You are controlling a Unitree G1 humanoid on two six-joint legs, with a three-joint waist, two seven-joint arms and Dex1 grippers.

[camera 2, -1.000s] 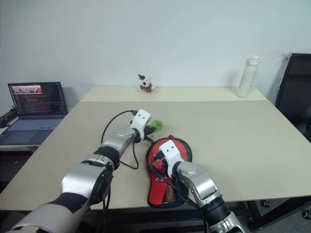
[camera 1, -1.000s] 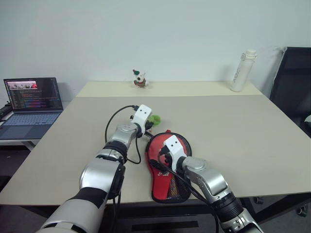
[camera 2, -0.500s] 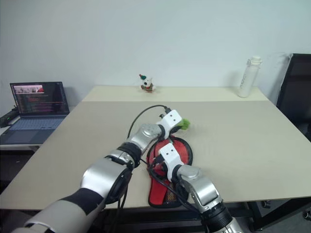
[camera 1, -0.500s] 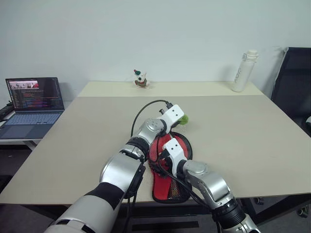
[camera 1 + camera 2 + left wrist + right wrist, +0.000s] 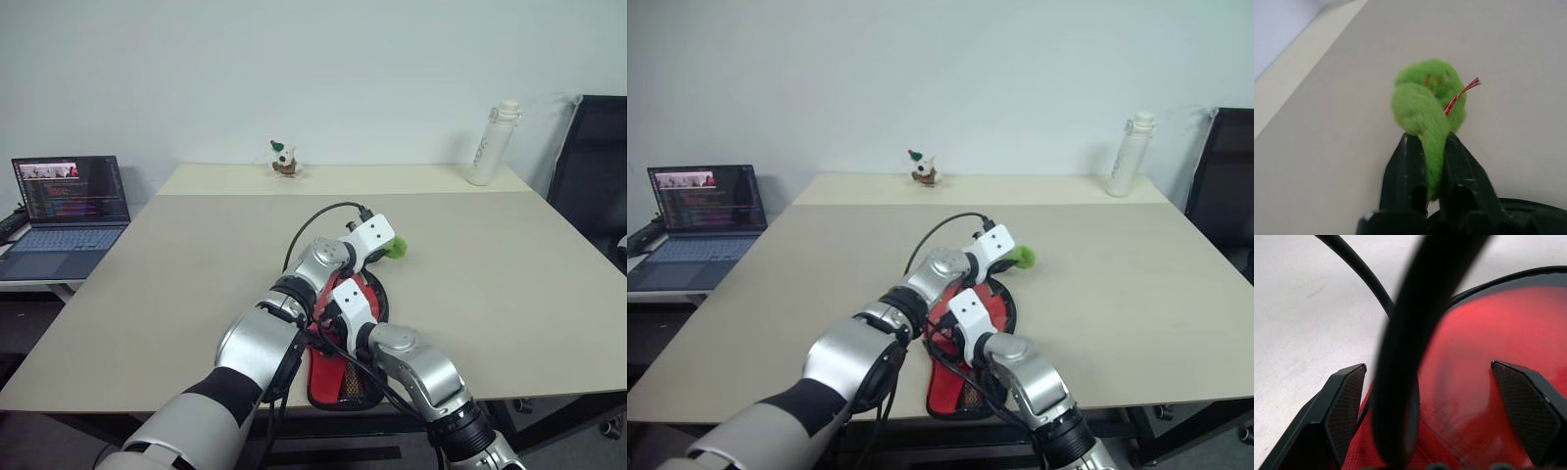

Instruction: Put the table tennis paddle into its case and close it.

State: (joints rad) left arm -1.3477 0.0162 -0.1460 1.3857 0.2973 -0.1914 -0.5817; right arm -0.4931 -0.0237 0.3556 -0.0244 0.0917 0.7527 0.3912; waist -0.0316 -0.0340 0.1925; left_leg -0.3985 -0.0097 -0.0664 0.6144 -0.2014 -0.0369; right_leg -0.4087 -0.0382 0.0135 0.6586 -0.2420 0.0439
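Note:
The case [image 5: 329, 378] lies flat near the table's front edge, red face and black mesh pocket up. The table tennis paddle is hidden from view. My left gripper [image 5: 384, 252] reaches across the case's round end and is shut on a green fluffy tuft [image 5: 1425, 95] with a red tinsel strand, just off the case's far right rim. Whether the tuft is tied to the case I cannot tell. My right gripper [image 5: 1442, 377] hangs open low over the red face [image 5: 1484, 347], fingers wide apart, with a black cable crossing in front of it.
A laptop [image 5: 69, 206] stands open on a side desk at the left. A small figurine [image 5: 283, 160] sits at the back middle of the table [image 5: 470, 274], a white bottle [image 5: 488, 144] at the back right. A black chair [image 5: 591, 176] stands at the right.
My left gripper has carried the green tuft from the left of the case's round end, around its far side, to the right of it. The right arm has kept still.

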